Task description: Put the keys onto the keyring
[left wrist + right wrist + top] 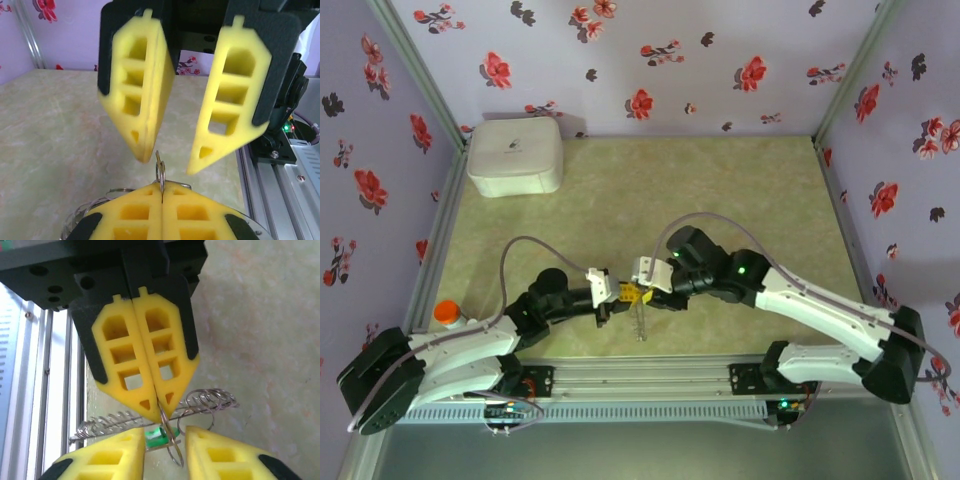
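Keyring (160, 171) pinched edge-on in the clenched left gripper (162, 189) over the pale-green marbled desk (720, 190), mid near edge, lilac floral walls (720, 60) around; right gripper (171, 161) released, green key (158, 436) half hidden.

Floral lilac walls (720, 60), green marbled tabletop (720, 190)

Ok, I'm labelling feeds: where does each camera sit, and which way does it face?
Top external: above and behind the bases, looking down on the table; left arm and right arm meet centrally.
Left wrist: on the left arm, facing the parted right fingers; own left fingers, shut, at the bottom.
Right wrist: faces back at the left fingers; own right fingers below.
Shared: both wrist views show the keyring in the left fingers.
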Tool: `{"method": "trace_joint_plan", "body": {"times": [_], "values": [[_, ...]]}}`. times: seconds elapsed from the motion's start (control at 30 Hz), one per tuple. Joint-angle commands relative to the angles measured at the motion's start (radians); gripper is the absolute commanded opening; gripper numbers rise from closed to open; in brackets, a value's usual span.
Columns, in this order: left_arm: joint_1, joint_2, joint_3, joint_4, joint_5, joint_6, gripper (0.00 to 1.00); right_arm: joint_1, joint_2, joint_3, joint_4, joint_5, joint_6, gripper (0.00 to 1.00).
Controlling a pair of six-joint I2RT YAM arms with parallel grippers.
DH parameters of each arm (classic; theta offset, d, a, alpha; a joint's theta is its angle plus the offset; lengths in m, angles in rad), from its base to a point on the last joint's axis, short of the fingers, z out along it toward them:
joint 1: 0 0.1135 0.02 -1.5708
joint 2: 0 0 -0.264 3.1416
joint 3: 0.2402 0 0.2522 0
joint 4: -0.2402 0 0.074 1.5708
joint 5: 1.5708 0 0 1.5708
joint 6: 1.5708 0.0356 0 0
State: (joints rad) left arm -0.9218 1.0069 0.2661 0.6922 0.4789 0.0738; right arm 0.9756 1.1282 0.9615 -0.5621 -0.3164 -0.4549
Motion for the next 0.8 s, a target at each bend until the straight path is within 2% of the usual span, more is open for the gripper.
{"method": "trace_joint_plan", "body": {"times": [0.0, 0.4, 0.63, 0.77], "values": [[-0.002, 0.005, -0.013, 0.137, 0.004, -0.031, 0.00, -0.055, -0.072, -0.057, 0.089, -0.073, 0.086, 0.32], [-0.002, 0.024, -0.021, 0.214, 0.002, -0.063, 0.00, -0.073, -0.099, -0.101, 0.105, -0.028, 0.113, 0.31], [-0.002, 0.020, -0.025, 0.225, 0.005, -0.079, 0.00, -0.073, -0.086, -0.100, 0.117, -0.073, 0.106, 0.26], [-0.002, 0.018, -0.027, 0.228, 0.007, -0.083, 0.00, -0.073, -0.077, -0.090, 0.107, -0.098, 0.099, 0.19]]}}
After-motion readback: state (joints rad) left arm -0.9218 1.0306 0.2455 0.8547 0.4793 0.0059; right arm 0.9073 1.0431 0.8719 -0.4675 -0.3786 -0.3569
